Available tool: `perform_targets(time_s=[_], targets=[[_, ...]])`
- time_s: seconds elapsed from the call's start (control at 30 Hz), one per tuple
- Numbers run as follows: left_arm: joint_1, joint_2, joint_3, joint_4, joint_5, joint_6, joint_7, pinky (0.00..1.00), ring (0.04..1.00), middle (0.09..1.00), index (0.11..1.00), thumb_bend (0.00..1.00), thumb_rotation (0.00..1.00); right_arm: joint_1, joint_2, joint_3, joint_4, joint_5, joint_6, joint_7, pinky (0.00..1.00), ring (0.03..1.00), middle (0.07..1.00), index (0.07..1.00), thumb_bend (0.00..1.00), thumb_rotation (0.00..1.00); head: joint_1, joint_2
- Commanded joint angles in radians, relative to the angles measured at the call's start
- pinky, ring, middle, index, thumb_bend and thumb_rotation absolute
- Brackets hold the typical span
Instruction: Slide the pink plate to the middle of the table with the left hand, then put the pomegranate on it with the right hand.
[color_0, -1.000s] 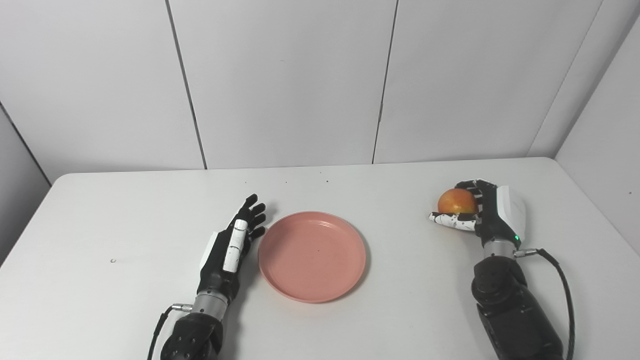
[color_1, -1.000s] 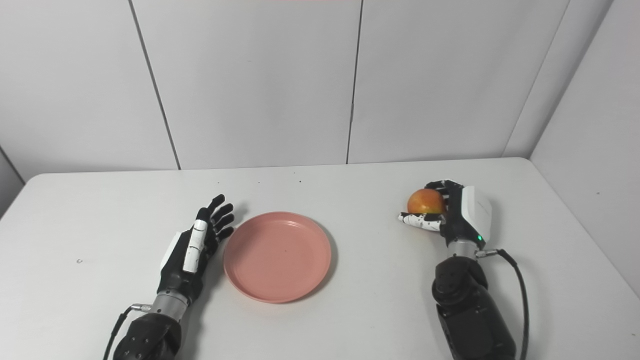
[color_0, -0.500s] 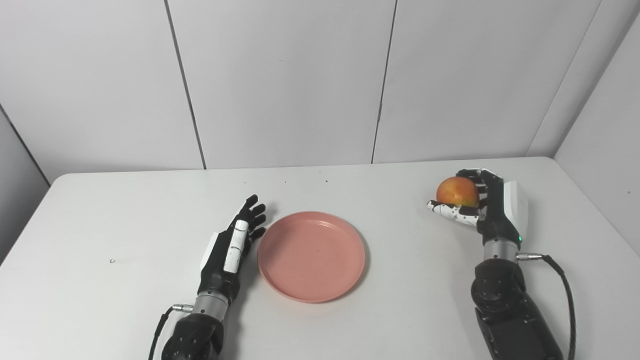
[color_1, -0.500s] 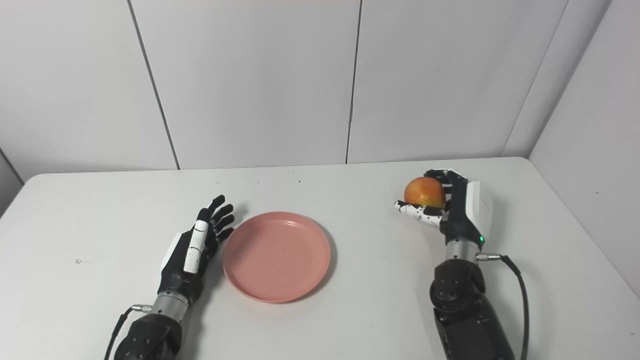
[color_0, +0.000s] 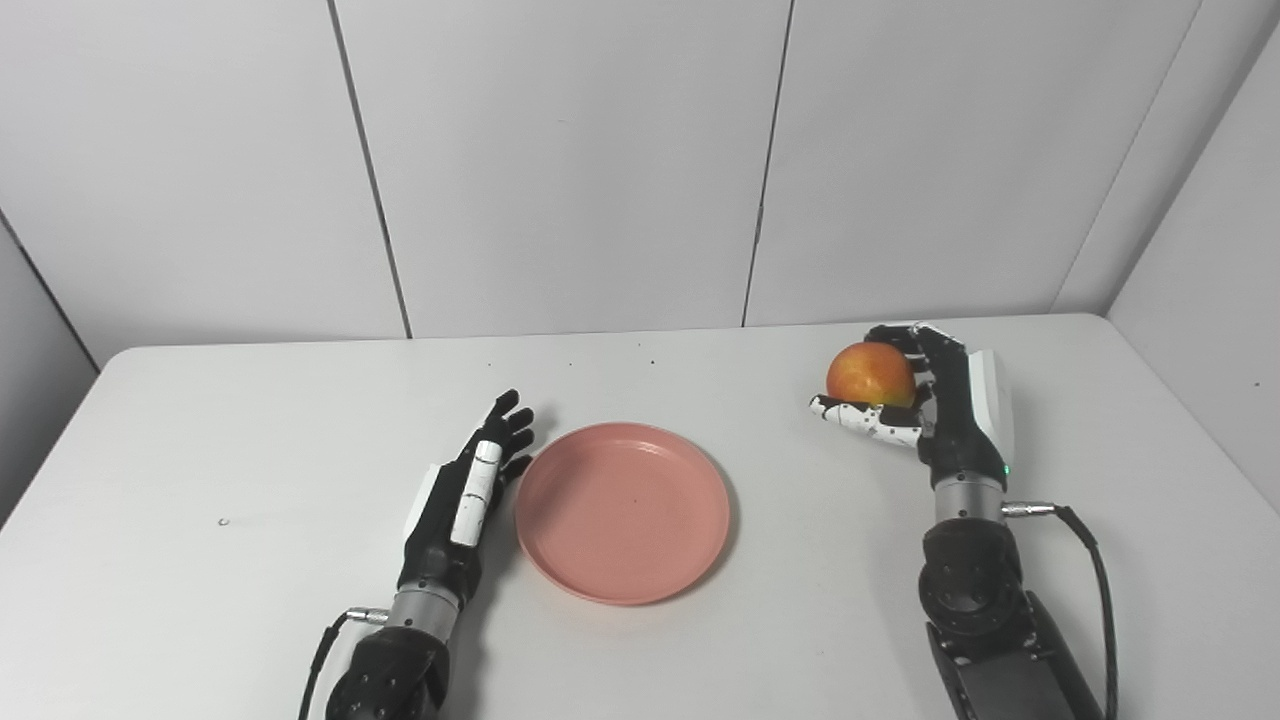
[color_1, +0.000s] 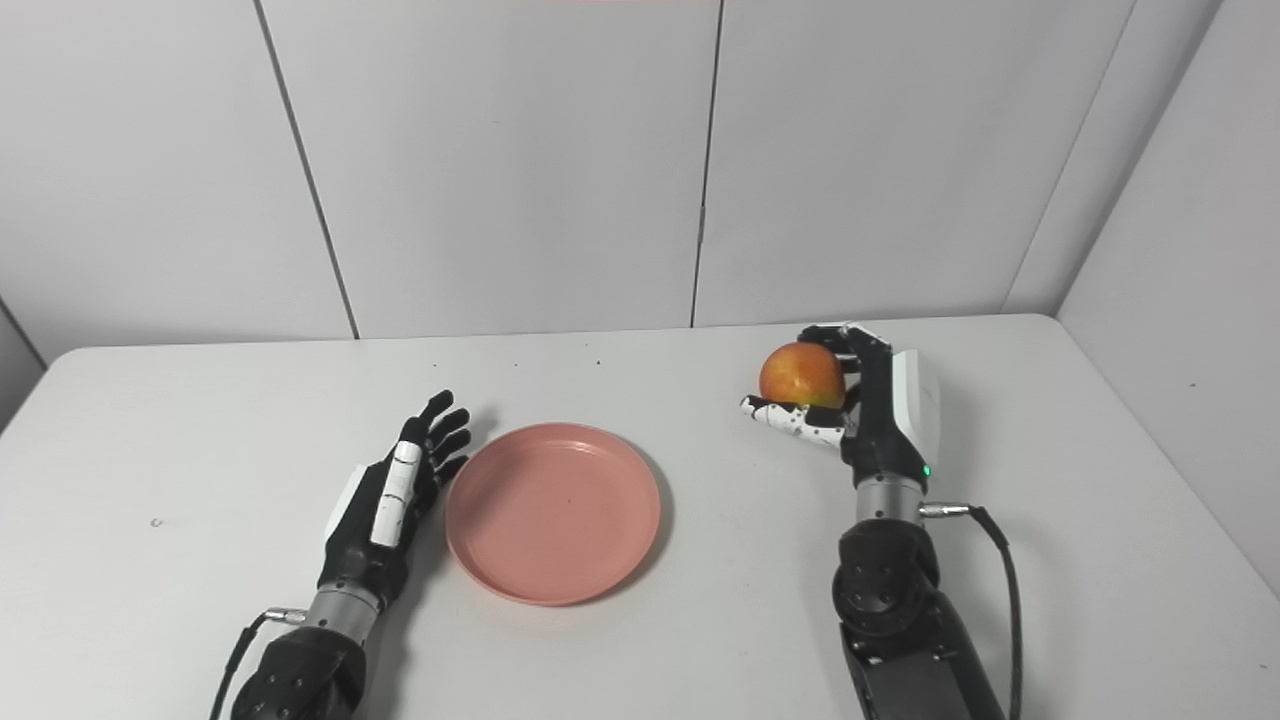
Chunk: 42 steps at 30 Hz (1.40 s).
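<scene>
The right hand is closed around a round orange-red pomegranate, with the thumb under the fruit and the black fingers curled over its top and far side, so the fruit sits cupped and cannot roll out. The hand holds it raised above the white table, probably so that it can pass over the rim of the plate without touching it. The round pink plastic plate lies flat to the left of this hand, well apart from it, and near the middle of the table; I judge that the sliding step is done and the carrying step is now in progress. The left hand rests on the table just beside the left rim of the plate, with fingers stretched out and slightly apart, holding nothing; whether it touches the rim I cannot tell. It seems to wait there, out of the way. The next move, as I judge, needs the right hand to travel left until the fruit is over the middle of the plate, then go down before releasing, because a round fruit let go from high or near the rim could roll off.
</scene>
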<state>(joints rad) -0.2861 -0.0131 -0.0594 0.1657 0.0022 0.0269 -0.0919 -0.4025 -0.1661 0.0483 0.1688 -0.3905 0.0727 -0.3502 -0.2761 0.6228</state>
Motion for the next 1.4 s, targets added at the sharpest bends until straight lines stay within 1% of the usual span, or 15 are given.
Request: perform_targets(time_s=[0.0, 0.13, 0.33, 0.53, 0.63, 0.67, 0.7, 0.77, 0.9, 0.97, 1.0, 1.07, 1.2, 1.27, 1.37], targets=[[-0.023, -0.003, -0.005, -0.033, 0.002, -0.011, 0.002, 0.89, 0.921, 0.921, 0.916, 0.66, 1.00, -0.027, 0.007, 0.017, -0.036, -0.011, -0.074, 0.012, 0.18, 0.397, 0.499, 0.490, 0.52, 0.00, 0.001, -0.002], [-0.023, -0.004, -0.007, -0.034, 0.008, -0.010, 0.005, 0.88, 0.919, 0.921, 0.916, 0.66, 1.00, -0.024, 0.024, 0.054, -0.045, -0.021, -0.089, 0.031, 0.15, 0.405, 0.498, 0.488, 0.52, 0.00, 0.010, 0.000], [-0.022, -0.013, -0.014, -0.038, 0.019, -0.001, 0.018, 0.88, 0.916, 0.918, 0.915, 0.67, 1.00, -0.016, 0.057, 0.098, -0.074, -0.032, -0.087, 0.066, 0.18, 0.395, 0.502, 0.488, 0.52, 0.00, 0.041, 0.006], [-0.026, -0.022, -0.015, -0.034, 0.017, -0.004, 0.024, 0.88, 0.915, 0.917, 0.912, 0.67, 1.00, -0.013, 0.073, 0.131, -0.089, -0.048, -0.101, 0.090, 0.16, 0.400, 0.500, 0.488, 0.52, 0.00, 0.060, 0.007], [-0.026, -0.025, -0.014, -0.036, 0.018, 0.000, 0.026, 0.88, 0.917, 0.921, 0.916, 0.66, 1.00, -0.010, 0.073, 0.155, -0.103, -0.093, -0.079, 0.103, 0.15, 0.402, 0.498, 0.488, 0.52, 0.00, 0.065, 0.006], [-0.026, -0.025, -0.014, -0.036, 0.019, 0.000, 0.027, 0.88, 0.916, 0.921, 0.916, 0.65, 1.00, -0.009, 0.072, 0.161, -0.105, -0.109, -0.073, 0.103, 0.14, 0.290, 0.481, 0.488, 0.52, 0.00, 0.066, 0.006], [-0.027, -0.026, -0.013, -0.034, 0.020, 0.001, 0.028, 0.88, 0.915, 0.921, 0.916, 0.66, 1.00, -0.008, 0.076, 0.164, -0.103, -0.100, -0.085, 0.111, 0.14, 0.244, 0.475, 0.488, 0.52, 0.00, 0.070, 0.004], [-0.028, -0.026, -0.014, -0.033, 0.024, 0.002, 0.032, 0.87, 0.914, 0.919, 0.914, 0.67, 1.00, -0.007, 0.085, 0.168, -0.100, -0.080, -0.103, 0.122, 0.14, 0.229, 0.472, 0.488, 0.52, 0.00, 0.075, 0.004], [-0.031, -0.026, -0.019, -0.029, 0.033, 0.001, 0.039, 0.87, 0.912, 0.918, 0.913, 0.67, 1.00, -0.004, 0.094, 0.176, -0.100, -0.069, -0.119, 0.137, 0.16, 0.247, 0.472, 0.488, 0.52, 0.00, 0.092, 0.005], [-0.030, -0.028, -0.022, -0.032, 0.034, 0.005, 0.044, 0.87, 0.912, 0.916, 0.912, 0.68, 1.00, -0.002, 0.098, 0.180, -0.099, -0.060, -0.132, 0.148, 0.19, 0.282, 0.475, 0.488, 0.52, 0.00, 0.104, 0.006], [-0.030, -0.029, -0.024, -0.033, 0.035, 0.006, 0.046, 0.87, 0.911, 0.915, 0.910, 0.68, 1.00, 0.000, 0.099, 0.182, -0.098, -0.057, -0.138, 0.152, 0.21, 0.301, 0.439, 0.510, 0.52, 0.00, 0.110, 0.006], [-0.030, -0.031, -0.026, -0.033, 0.038, 0.007, 0.051, 0.87, 0.910, 0.914, 0.909, 0.68, 1.00, 0.002, 0.099, 0.186, -0.099, -0.056, -0.146, 0.159, 0.22, 0.321, 0.422, 0.522, 0.52, 0.00, 0.128, 0.007], [-0.032, -0.036, -0.032, -0.029, 0.039, 0.004, 0.056, 0.87, 0.909, 0.913, 0.906, 0.67, 1.00, 0.010, 0.102, 0.202, -0.111, -0.056, -0.145, 0.191, 0.34, 0.421, 0.449, 0.523, 0.52, 0.00, 0.151, 0.008], [-0.033, -0.038, -0.033, -0.026, 0.039, 0.001, 0.057, 0.87, 0.910, 0.914, 0.907, 0.67, 1.00, 0.012, 0.102, 0.205, -0.110, -0.052, -0.155, 0.201, 0.34, 0.426, 0.450, 0.523, 0.52, 0.00, 0.163, 0.008], [-0.035, -0.041, -0.035, -0.021, 0.042, -0.005, 0.062, 0.87, 0.907, 0.912, 0.903, 0.67, 1.00, 0.011, 0.103, 0.210, -0.107, -0.054, -0.165, 0.208, 0.31, 0.397, 0.437, 0.525, 0.52, 0.00, 0.174, 0.009]])
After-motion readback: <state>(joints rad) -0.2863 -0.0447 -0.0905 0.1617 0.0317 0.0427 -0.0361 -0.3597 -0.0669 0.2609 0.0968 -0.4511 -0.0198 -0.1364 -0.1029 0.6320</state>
